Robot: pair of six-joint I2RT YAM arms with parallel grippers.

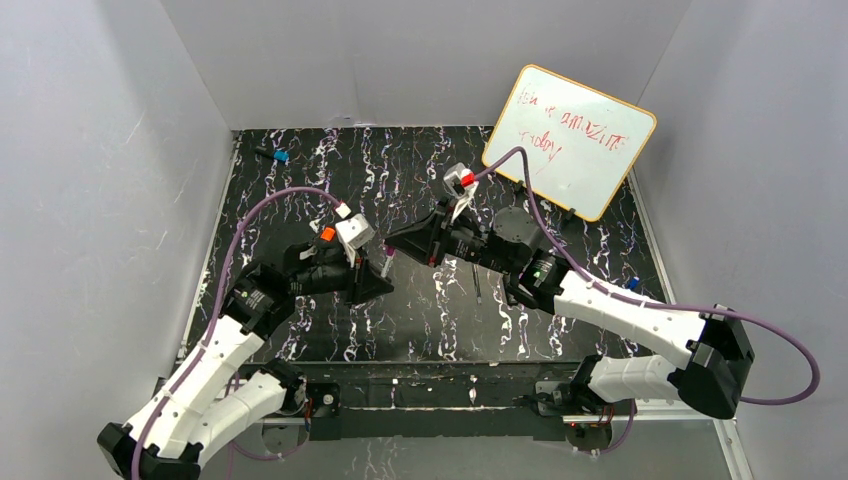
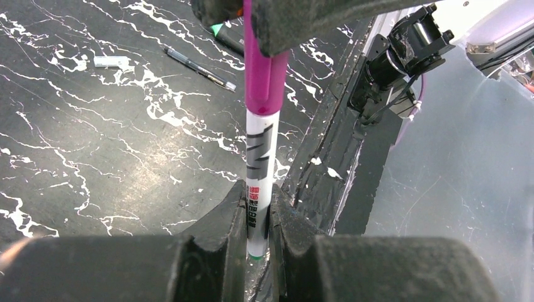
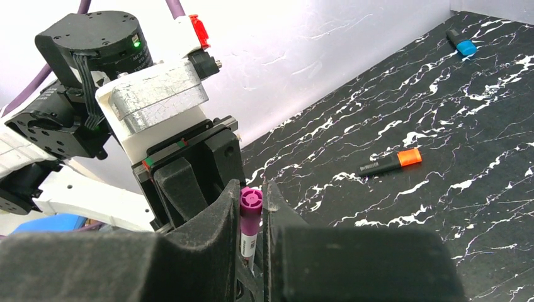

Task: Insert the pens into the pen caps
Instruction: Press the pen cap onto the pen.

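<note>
My left gripper (image 2: 257, 202) is shut on the lower end of a slim white pen (image 2: 261, 157) and holds it upright above the table. A purple cap (image 2: 264, 75) sits over the pen's upper end. My right gripper (image 3: 252, 196) is shut on that purple cap (image 3: 250, 207); its fingers (image 2: 315, 22) show at the top of the left wrist view. The two grippers meet at mid-table, left (image 1: 372, 283) and right (image 1: 402, 245). A black marker with an orange end (image 3: 391, 163), a dark slim pen (image 2: 198, 68) and a green-tipped marker (image 2: 223, 34) lie on the table.
A whiteboard (image 1: 570, 140) leans at the back right. A blue-capped marker (image 1: 280, 157) lies at the back left, and a blue piece (image 1: 632, 284) lies beside my right arm. A slim pen (image 1: 477, 283) lies under the right arm. White walls enclose the black marbled table (image 1: 400, 330).
</note>
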